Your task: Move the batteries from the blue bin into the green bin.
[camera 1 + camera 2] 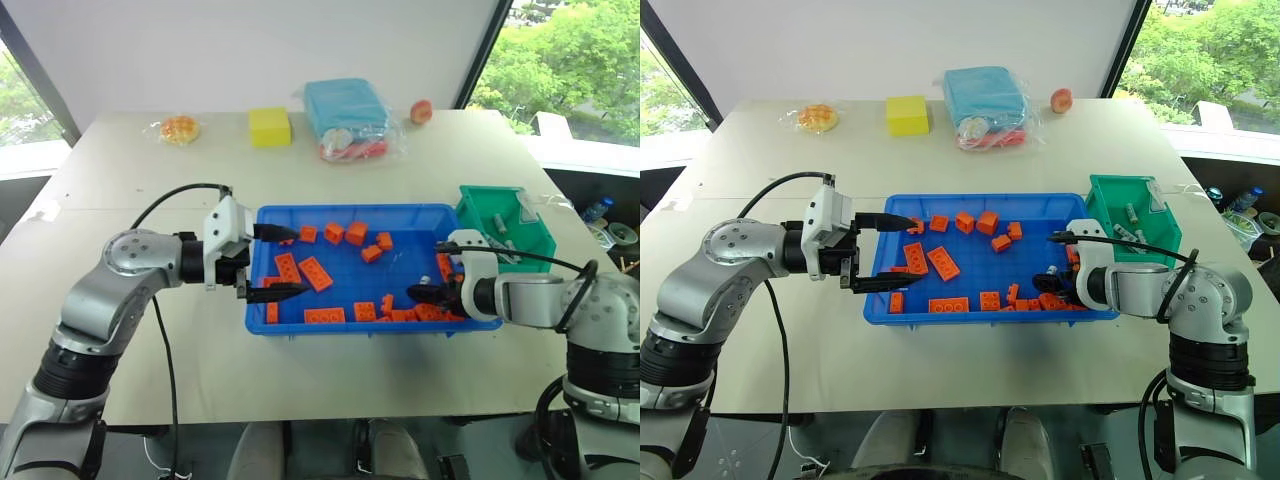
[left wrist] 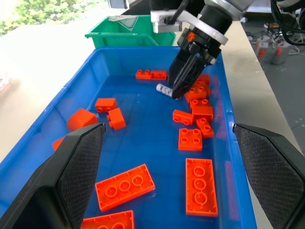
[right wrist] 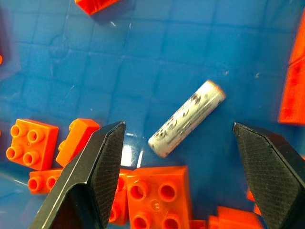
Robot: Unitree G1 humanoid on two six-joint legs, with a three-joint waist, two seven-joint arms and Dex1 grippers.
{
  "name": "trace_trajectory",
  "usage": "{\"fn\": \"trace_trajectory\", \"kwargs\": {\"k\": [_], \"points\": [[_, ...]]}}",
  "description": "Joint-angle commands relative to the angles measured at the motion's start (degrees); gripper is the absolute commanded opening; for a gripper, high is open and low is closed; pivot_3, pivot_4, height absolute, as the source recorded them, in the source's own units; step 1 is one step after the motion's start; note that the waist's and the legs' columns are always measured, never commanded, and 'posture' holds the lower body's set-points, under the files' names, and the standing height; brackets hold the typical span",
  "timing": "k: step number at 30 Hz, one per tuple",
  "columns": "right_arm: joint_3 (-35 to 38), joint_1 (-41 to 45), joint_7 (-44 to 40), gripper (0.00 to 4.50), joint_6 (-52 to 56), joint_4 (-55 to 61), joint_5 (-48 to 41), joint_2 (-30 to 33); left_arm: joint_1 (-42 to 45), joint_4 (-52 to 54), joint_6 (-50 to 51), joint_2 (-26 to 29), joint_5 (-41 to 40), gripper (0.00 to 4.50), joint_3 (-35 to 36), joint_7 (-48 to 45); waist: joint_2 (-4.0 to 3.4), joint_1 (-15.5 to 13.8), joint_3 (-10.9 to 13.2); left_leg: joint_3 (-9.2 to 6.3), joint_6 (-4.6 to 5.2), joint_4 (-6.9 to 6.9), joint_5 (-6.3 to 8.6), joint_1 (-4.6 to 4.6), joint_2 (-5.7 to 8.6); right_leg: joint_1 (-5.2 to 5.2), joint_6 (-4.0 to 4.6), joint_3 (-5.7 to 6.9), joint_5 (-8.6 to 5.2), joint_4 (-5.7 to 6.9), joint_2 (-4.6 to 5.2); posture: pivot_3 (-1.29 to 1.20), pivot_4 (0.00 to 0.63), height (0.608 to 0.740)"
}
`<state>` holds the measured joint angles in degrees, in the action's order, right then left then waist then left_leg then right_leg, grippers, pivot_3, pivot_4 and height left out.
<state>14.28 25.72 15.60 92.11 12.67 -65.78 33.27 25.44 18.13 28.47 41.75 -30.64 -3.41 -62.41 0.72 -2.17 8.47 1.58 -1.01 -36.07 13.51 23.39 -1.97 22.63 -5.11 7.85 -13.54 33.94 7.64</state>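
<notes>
place: lab or office | cues: plain white table [image 1: 300,170]; large windows [image 1: 560,50] onto trees

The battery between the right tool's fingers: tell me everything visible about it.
The small silver-grey metallic cylinder battery has dark, worn printing along its side and a thin orange-brown ring at one end. It lies flat and slanted on the floor of the large bright-blue plastic bin, unheld, in the gap of the open right tool. An orange studded plastic brick sits close by one end; contact there cannot be told.
</notes>
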Motion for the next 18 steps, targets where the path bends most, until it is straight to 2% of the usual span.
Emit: {"fn": "trace_trajectory", "kwargs": {"k": [1,6,7,10,14,18], "points": [[-1.30,2.67,2.25,2.83,0.39,-2.62,0.78,-2.42,0.84,1.15,-0.24,0.45,-0.50,4.50,1.49,0.03,0.02,0.04,-0.01,0.00,0.00,0.00,0.00,0.00,-0.01,0.01,0.00,0.00,0.00,-0.01,-0.01,0.00,0.150,0.704],[-4.11,5.38,-1.19,0.20,0.39,-2.81,7.08,-3.14,1.68,1.12,0.07,0.43,-0.76,4.50,1.53,0.12,-0.02,0.06,0.01,0.02,0.00,0.03,0.00,0.01,-0.03,0.08,0.00,0.00,0.00,-0.01,-0.02,0.00,0.150,0.704],[-4.18,5.55,-2.07,0.00,0.39,-2.42,7.32,-2.79,1.69,1.01,0.02,0.53,-0.79,4.50,1.63,0.01,-0.02,-0.02,0.01,0.01,0.01,0.04,0.00,0.01,-0.03,0.09,0.00,0.00,0.00,-0.01,-0.03,0.00,0.150,0.704],[-4.45,5.90,-4.74,0.00,0.39,-0.94,8.68,-1.98,1.60,0.64,-0.22,0.76,-0.79,4.50,1.84,-0.31,-0.03,-0.05,0.01,0.01,0.01,0.02,0.01,0.04,-0.02,0.08,0.00,0.00,0.00,-0.04,-0.01,0.00,0.150,0.704],[-3.39,9.62,-12.54,0.00,-3.85,3.40,10.33,3.81,1.54,-0.20,-0.73,0.60,-0.50,4.50,1.53,-0.67,-0.26,-0.01,0.16,0.02,0.02,0.02,0.01,0.09,-0.01,0.12,0.00,-0.01,-0.01,-0.07,0.00,0.00,0.150,0.704],[0.76,14.47,-16.00,0.00,-9.83,-1.83,16.64,10.89,0.97,-0.80,-1.16,0.75,-0.54,4.50,1.51,-1.63,-0.24,-0.04,0.15,0.07,0.02,0.07,0.01,0.09,-0.01,0.18,-0.01,-0.01,-0.01,-0.10,-0.02,0.00,0.150,0.704]]}}
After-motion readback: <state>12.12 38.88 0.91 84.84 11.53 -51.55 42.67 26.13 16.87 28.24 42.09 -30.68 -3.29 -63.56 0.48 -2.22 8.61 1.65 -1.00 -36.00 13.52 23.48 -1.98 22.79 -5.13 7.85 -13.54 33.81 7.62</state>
